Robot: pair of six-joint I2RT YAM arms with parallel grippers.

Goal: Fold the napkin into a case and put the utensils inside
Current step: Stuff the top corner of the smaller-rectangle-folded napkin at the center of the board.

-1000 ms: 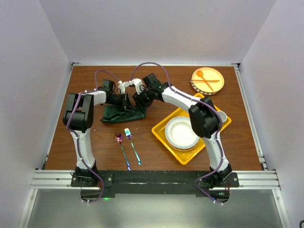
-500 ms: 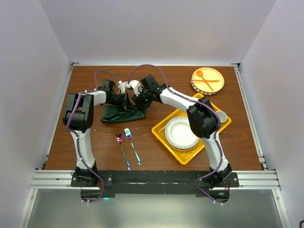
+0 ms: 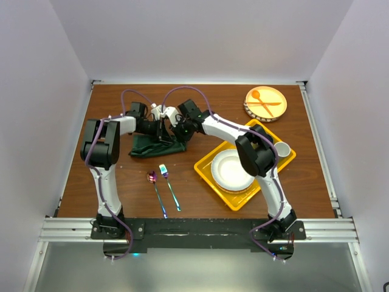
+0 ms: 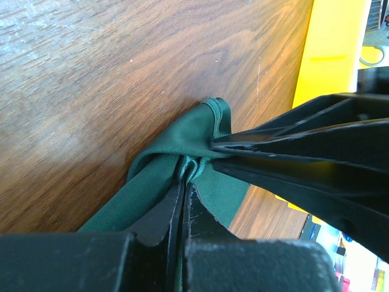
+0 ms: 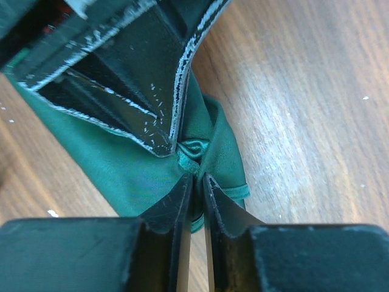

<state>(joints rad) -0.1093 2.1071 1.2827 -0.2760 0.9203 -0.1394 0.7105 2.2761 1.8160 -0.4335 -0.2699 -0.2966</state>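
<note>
Left gripper (image 4: 184,174) and right gripper (image 5: 197,180) pinch the napkin (image 3: 149,146), its long axis left-right.

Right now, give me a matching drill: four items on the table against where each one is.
Items:
1. napkin
2. metal fork
3. white plate
4. orange spoon

Places:
a. in the yellow tray
b. on the round tan plate, far right corner
c. pinched by the left claw and the right claw
d. flat on the bare table, nearer the arm bases than the cloth

Pairs: 1-c, 2-d, 3-a, 4-b
</note>
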